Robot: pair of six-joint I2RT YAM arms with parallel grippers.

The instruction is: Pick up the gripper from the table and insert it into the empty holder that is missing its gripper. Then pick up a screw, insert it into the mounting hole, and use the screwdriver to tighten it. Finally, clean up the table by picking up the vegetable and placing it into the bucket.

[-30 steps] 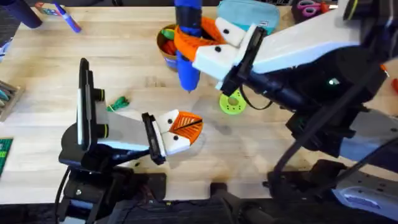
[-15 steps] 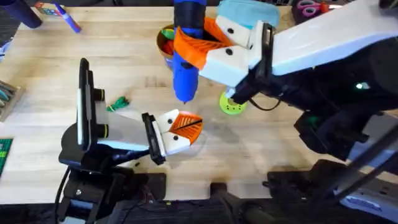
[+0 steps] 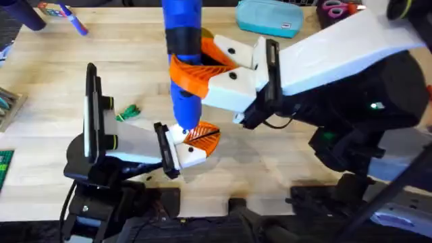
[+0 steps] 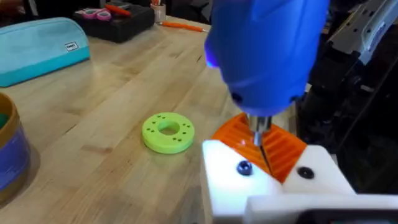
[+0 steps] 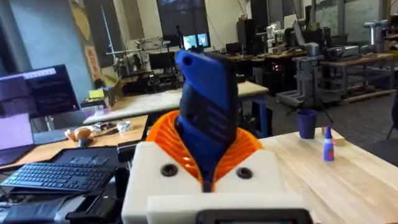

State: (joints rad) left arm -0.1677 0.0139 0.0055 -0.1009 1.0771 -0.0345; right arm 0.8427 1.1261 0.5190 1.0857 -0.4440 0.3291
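Note:
My right gripper (image 3: 192, 64) is shut on the blue screwdriver (image 3: 183, 40), which its orange fingers hold roughly upright. The metal bit (image 4: 261, 137) comes down onto the white holder (image 3: 183, 154) at the end of my left arm, between the two black screws (image 4: 244, 167). The orange ribbed gripper (image 3: 204, 138) sits in that holder and fans out beyond it. On the table left of the holder lies the small green vegetable (image 3: 127, 112). In the left wrist view the blue bucket (image 4: 11, 162) shows at the edge.
A green disc with holes (image 4: 168, 132) lies on the wood near the holder. A teal pouch (image 3: 268, 17) and scissors (image 3: 335, 8) are at the far edge. A blue glue bottle stands far left. Bare wood extends front right of the holder.
The right arm has carried the screwdriver left and toward the near edge, from beside the green disc to directly over the holder. The left arm has stayed still.

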